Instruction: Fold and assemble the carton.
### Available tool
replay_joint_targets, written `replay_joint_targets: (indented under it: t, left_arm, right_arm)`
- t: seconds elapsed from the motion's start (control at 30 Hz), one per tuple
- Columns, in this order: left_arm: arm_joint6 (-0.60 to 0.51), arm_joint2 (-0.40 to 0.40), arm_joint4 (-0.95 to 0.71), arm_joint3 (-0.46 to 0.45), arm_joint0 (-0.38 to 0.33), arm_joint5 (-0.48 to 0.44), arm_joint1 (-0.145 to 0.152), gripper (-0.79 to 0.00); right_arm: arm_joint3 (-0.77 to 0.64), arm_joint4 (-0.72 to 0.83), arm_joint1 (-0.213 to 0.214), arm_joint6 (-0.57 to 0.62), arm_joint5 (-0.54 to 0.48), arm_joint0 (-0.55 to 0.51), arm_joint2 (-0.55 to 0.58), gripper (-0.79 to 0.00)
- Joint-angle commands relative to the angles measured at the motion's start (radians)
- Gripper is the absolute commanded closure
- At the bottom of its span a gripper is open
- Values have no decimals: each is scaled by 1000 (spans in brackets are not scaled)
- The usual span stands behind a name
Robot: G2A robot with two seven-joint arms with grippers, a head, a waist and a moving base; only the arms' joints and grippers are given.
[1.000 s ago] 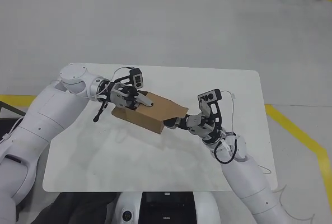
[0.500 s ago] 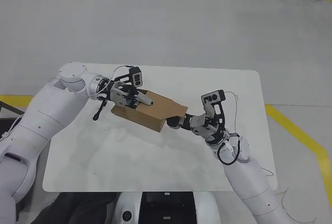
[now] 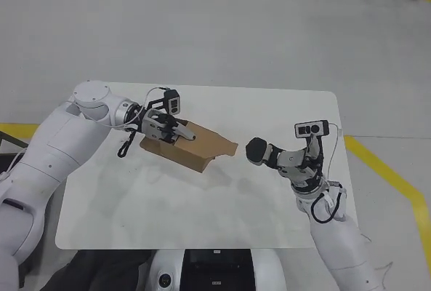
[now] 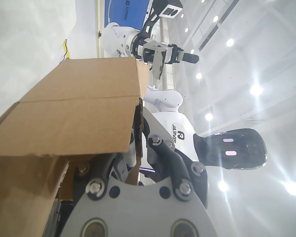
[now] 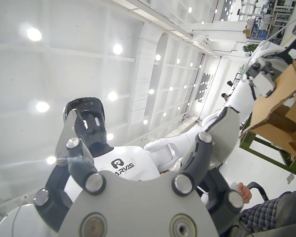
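white table (image 3: 200, 218), per top view: carton (image 3: 193, 145) a bit toward 9 o'clock of centre, long axis approx 10 to 4 o'clock, a flap jutting toward 3 o'clock at its 4 o'clock end, well inside every edge. wide bare tabletop toward 6 and 3 o'clock; less room toward 12, far edge nearer. left gripper (image 3: 179, 132) at the carton's 10 o'clock end, clamped tight on the cardboard. right gripper (image 3: 257, 150) at approx 3 o'clock of the carton, apart from it, strip of bare table between. finger spread of that one hard to read from above; settled by right wrist view: right gripper (image 5: 150, 114) w/ fingers (image 5: 65, 134) splayed wide, gripping nothing. same view, farther off: carton (image 5: 276, 104) seen from its unclosed end, inner flaps visible, a pale finger (image 5: 261, 81) of the left gripper pressed on the outer wall. left wrist view: carton (image 4: 71, 114) close up, crease across the brown panel, one wall pinched at the left gripper; beyond the carton's far corner, right gripper (image 4: 174, 60), not touching. carton's underside on the table or above it: can't tell.
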Motion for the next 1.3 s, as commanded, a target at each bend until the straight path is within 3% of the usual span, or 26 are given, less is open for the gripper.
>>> replay_joint_targets:
  t: [0.0,0.4,0.73,1.27]
  left_arm:
    - [0,-2,11,-3,3,0,0,0]
    - [0,-16,-13,-52,17,1,1,0]
    - [0,-26,-110,-68,28,4,8,0]
    - [0,-10,-129,-70,20,2,20,0]
  right_arm:
    - [-8,-10,1,0,6,-4,3,-785]
    - [100,-119,-28,-96,17,109,-161,-785]
    - [129,-106,-32,-87,14,111,-171,-785]
    - [124,-124,-36,-81,8,111,-182,-785]
